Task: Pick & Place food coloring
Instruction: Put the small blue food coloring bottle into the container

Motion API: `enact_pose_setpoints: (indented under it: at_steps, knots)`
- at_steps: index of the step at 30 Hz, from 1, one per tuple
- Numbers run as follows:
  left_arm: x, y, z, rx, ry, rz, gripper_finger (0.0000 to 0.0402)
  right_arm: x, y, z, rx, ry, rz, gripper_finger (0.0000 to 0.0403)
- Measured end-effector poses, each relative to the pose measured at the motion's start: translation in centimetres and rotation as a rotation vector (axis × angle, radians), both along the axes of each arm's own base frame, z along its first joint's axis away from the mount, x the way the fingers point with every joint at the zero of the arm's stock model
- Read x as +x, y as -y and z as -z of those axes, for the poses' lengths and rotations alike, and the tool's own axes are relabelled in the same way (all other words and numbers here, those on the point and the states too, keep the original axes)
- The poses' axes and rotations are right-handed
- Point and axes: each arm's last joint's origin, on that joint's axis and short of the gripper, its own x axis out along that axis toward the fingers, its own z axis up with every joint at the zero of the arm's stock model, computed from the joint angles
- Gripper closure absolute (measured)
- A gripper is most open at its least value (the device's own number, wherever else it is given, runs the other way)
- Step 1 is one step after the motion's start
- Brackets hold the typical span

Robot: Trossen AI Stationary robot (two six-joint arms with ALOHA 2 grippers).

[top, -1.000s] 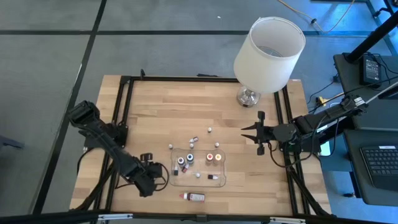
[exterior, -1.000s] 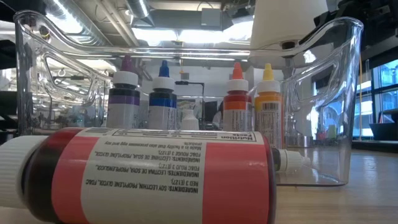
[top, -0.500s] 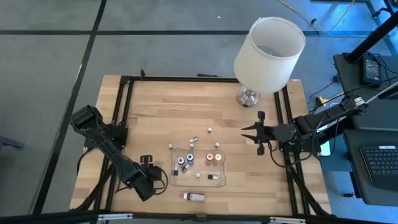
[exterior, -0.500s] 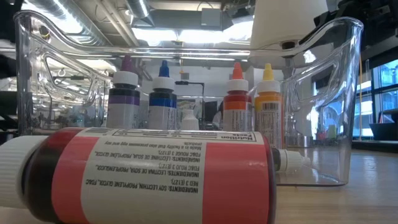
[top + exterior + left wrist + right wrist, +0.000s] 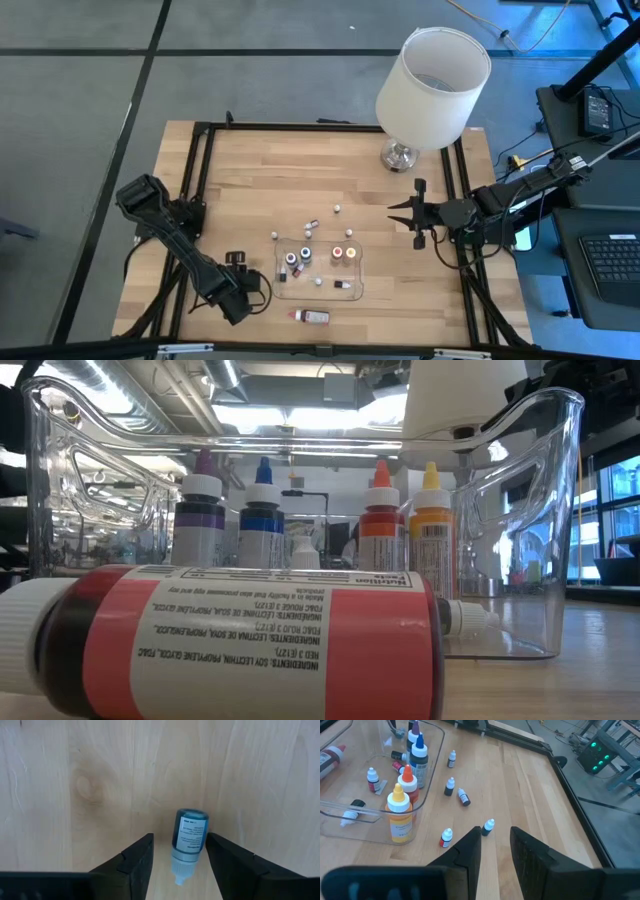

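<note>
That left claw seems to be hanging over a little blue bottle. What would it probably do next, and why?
Probably close. The left gripper has its fingers open on either side of a small blue bottle lying on the bare wooden table, untouched so far. Gripping it would let the arm carry it to the clear tray, where other bottles already stand.

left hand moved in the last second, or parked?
Yes. The left hand has lowered toward the table, beside the clear tray. Its fingers straddle a small blue bottle.
</note>
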Motion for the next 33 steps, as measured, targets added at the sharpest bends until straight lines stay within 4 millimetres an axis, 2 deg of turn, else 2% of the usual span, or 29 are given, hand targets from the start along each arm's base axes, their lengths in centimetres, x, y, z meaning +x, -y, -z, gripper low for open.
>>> enact_pose_setpoints:
  at_steps: [6, 17, 20, 25, 33]
  knots:
    - [0.0, 0.0, -0.1, -0.004, 0.002, 0.008, 0.0240, 0.0, 0.0, 0.0, -0.001, 0.000, 0.000, 0.0296]
    - [0.0, 0.1, -0.3, -0.011, -0.035, 0.069, 0.0324, 0.0, 0.0, 0.0, -0.002, 0.000, -0.001, 0.0296]
    - [0.0, 0.2, -0.8, -0.010, -0.071, 0.074, 0.0333, 0.0, 0.0, 0.0, -0.002, 0.000, -0.001, 0.0296]
    - [0.5, 0.6, -2.4, 0.005, -0.078, 0.072, 0.0323, 0.0, 0.0, 0.0, -0.003, 0.000, -0.001, 0.0296]
    - [1.8, 1.5, -6.7, 0.113, 0.025, 0.080, 0.0331, 0.0, 0.0, 0.0, -0.003, 0.000, -0.001, 0.0296]
